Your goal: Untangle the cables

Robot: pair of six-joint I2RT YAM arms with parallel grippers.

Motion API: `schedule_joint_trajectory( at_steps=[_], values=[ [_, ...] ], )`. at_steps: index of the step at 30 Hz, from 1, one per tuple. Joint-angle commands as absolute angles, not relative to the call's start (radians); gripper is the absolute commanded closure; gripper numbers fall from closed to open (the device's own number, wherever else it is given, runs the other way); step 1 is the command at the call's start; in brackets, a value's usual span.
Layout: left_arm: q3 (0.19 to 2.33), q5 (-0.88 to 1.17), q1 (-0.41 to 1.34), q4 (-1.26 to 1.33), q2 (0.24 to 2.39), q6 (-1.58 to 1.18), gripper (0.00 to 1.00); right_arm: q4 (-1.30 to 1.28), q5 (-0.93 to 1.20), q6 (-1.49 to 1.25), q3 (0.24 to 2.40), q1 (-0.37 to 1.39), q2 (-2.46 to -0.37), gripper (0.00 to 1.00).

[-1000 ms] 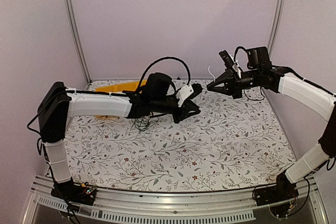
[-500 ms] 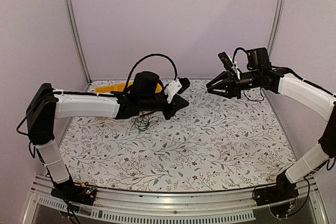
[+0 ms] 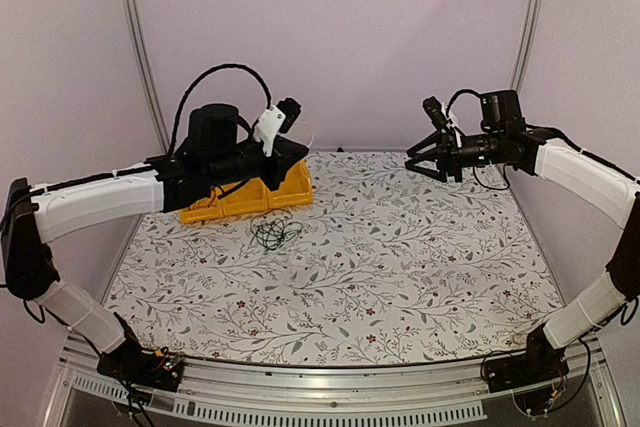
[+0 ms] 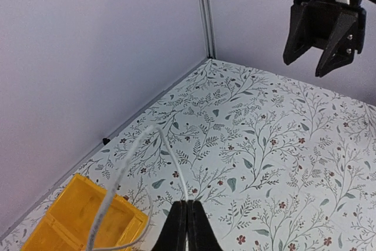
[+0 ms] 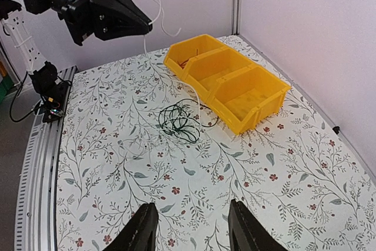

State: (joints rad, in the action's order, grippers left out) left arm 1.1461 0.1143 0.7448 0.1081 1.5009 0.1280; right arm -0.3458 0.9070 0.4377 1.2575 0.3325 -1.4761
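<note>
As it hovers, left gripper [image 4: 187,204] pinches a whitish cable [image 4: 154,127] (looping).

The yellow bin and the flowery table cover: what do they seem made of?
The yellow bin looks like moulded plastic: even colour, slight sheen, thin stiff dividers. The table cover seems a matte printed sheet, cloth or vinyl; I cannot tell which.

Robot lab test cell, plain lilac panel walls [image 3: 330,37], aluminium frame rail [image 3: 300,387], floral tabletop [image 3: 400,267].
</note>
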Motion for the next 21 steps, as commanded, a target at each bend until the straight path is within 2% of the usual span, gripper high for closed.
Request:
schedule_joint_trajectory(
  at_steps=[1,11,21],
  values=[
    [1.199,0.016,0.682,-0.04,1.436,0.141,1.0,-0.382,0.797,0.471,1.278,0.317,-1.442,0.55],
    [1.316,-0.115,0.534,-0.197,1.379,0.14,1.0,-0.411,0.734,0.507,1.15,0.314,-1.391,0.54],
    [1.257,-0.161,0.42,-0.103,1.402,0.111,1.0,-0.395,0.756,0.516,1.132,0.314,-1.418,0.54]
  ],
)
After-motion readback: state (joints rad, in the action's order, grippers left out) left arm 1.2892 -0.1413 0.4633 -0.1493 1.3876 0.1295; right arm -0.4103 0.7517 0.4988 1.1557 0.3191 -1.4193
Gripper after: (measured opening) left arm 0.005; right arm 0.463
